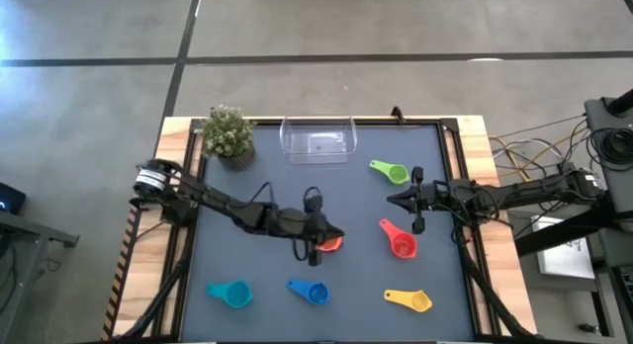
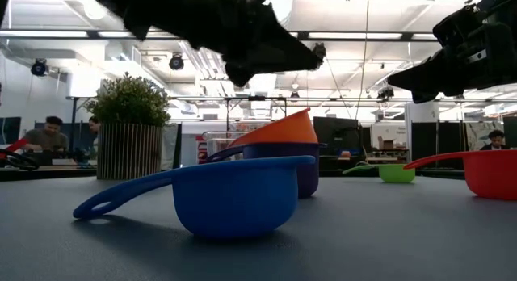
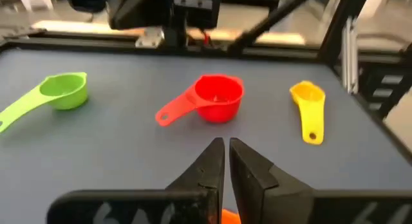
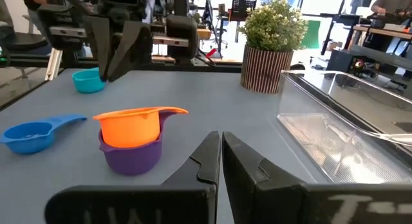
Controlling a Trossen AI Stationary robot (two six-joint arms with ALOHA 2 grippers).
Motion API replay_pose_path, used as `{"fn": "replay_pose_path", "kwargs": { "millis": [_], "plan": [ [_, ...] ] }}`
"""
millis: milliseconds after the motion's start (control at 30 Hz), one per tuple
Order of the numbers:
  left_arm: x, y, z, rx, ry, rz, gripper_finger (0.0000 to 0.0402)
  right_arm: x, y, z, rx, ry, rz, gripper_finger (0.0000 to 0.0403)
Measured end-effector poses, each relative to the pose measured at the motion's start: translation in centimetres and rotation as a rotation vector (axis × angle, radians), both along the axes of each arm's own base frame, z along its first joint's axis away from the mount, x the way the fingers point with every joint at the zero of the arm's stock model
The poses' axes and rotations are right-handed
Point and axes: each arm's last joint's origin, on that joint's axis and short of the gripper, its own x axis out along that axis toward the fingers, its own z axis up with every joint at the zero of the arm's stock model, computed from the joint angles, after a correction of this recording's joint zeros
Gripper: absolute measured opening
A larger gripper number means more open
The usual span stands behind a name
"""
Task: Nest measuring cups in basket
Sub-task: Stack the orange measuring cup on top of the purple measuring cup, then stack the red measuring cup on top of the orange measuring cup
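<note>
The orange cup (image 4: 132, 124) sits tilted inside the purple cup (image 4: 132, 156) near the middle of the high view. That looks like a first nest built on the table, and the tilt suggests it has not seated fully. The left pincer (image 1: 315, 237) hovers right over this pair with its fingers together and holding nothing, as the left wrist view shows.

The other cups lie singly around it: blue (image 1: 312, 291) and teal (image 1: 231, 296) along the lower edge of the high view, yellow (image 1: 412, 301) at lower right, red (image 1: 402, 242) right of centre, green (image 1: 391, 172) above it. The clear basket (image 1: 318, 138) stands at upper centre with no cup in it, so most of the task seems to remain.

The right pincer (image 1: 407, 199) hangs between the green and red cups, fingers also together and gripping nothing.

The table (image 1: 267, 166) is a flat grey mat framed in pale wood, with a potted plant (image 1: 229, 136) at upper left. Beyond it the low view shows an open workshop with ceiling lights, screens and seated people (image 2: 44, 137).
</note>
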Motion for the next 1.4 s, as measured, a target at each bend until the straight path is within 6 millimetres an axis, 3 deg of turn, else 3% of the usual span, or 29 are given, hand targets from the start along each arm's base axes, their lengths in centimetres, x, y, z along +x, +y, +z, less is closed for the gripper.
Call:
{"fn": "replay_pose_path", "kwargs": {
  "millis": [267,833,967,1100,1200,1400],
  "plan": [
    [-1.2,0.6,-2.0,-0.008,-0.065,0.008,0.0001,0.0,0.0,0.0,0.000,0.005,0.000,0.0009],
    [0.6,1.1,-6.5,-0.022,0.053,0.042,0.0000,0.0,0.0,-0.3,-0.001,0.028,0.000,0.0009],
    [0.7,1.1,-5.4,-0.015,0.020,0.032,0.0000,0.0,0.0,-0.3,-0.001,0.028,0.000,0.0009],
    [-0.1,1.0,-1.7,0.000,-0.067,-0.048,0.0000,0.0,0.0,-0.3,-0.001,0.028,0.000,0.0009],
    [-1.7,1.2,0.3,0.061,-0.105,-0.088,0.0000,0.0,0.0,-0.3,-0.002,0.028,0.000,0.0009],
    [-6.9,2.3,1.8,0.031,-0.205,-0.081,0.0000,0.0,0.0,-0.3,-0.002,0.027,-0.001,0.0009]
  ]
}}
